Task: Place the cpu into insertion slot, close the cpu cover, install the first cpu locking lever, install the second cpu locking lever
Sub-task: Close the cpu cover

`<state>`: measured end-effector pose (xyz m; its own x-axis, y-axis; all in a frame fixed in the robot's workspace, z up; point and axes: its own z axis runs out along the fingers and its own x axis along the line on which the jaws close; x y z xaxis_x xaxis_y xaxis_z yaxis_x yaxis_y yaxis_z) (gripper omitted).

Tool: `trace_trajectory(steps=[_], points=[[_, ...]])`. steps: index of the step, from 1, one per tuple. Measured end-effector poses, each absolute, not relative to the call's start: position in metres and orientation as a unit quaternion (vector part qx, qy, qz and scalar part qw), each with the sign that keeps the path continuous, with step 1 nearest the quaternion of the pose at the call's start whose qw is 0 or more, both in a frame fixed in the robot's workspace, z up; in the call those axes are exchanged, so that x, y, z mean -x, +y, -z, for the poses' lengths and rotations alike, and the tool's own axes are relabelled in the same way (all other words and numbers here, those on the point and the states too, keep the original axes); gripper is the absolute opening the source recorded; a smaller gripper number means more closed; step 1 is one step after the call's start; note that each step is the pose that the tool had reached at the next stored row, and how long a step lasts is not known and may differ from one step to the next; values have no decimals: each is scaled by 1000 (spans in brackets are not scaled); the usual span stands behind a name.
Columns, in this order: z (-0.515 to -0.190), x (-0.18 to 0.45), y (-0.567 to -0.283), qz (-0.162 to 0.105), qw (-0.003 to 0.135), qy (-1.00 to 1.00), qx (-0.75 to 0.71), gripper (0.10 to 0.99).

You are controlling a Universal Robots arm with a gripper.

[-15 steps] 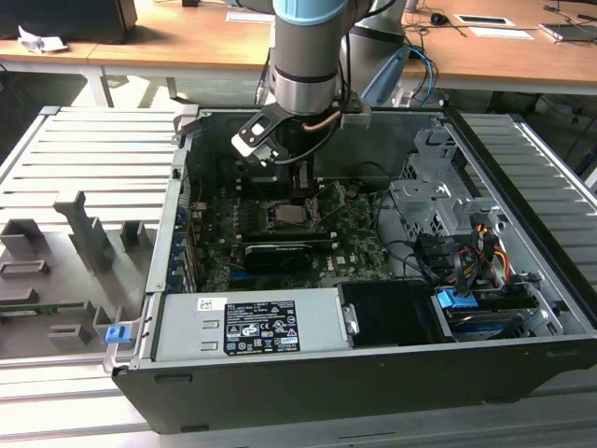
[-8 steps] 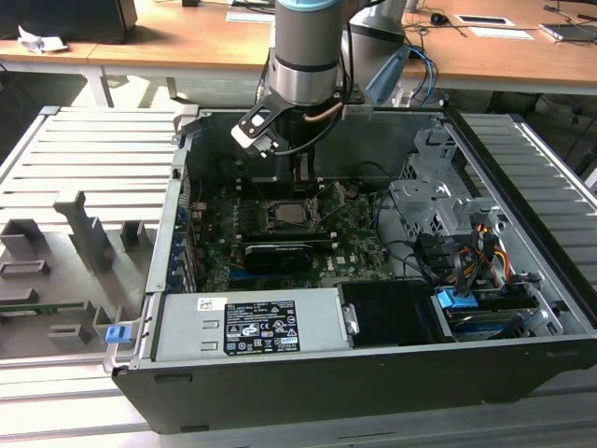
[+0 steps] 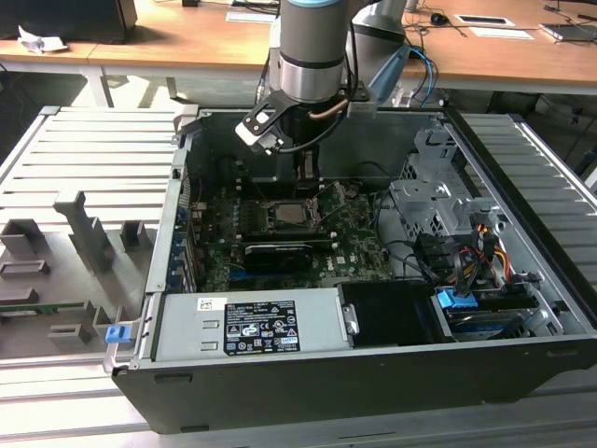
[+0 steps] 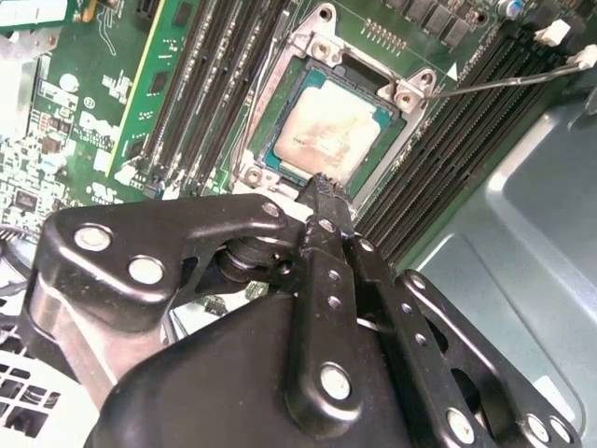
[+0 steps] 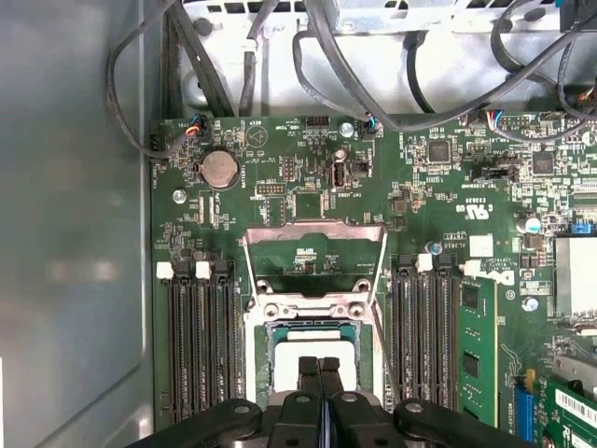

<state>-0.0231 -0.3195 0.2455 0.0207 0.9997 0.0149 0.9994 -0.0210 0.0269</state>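
Already the small flat silvery-grey square cpu (image 4: pixel 326 140) lies in the square black insertion slot (image 5: pixel 312 329). The black gripper (image 5: pixel 320 369) hangs just over its edge, jaws pressed together, holding nothing. The thin silver cpu cover (image 5: pixel 312 229) stands open just beyond.

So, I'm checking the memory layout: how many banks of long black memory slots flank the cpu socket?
2. One bank lies along one side of the insertion slot, the other bank along the opposite side; the gripper covers their ends.
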Motion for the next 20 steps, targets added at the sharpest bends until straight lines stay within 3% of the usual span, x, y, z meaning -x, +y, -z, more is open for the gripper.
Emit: trace_trajectory(steps=[20], points=[[-258, 23, -319, -15, 4, 700, -714, 106]])
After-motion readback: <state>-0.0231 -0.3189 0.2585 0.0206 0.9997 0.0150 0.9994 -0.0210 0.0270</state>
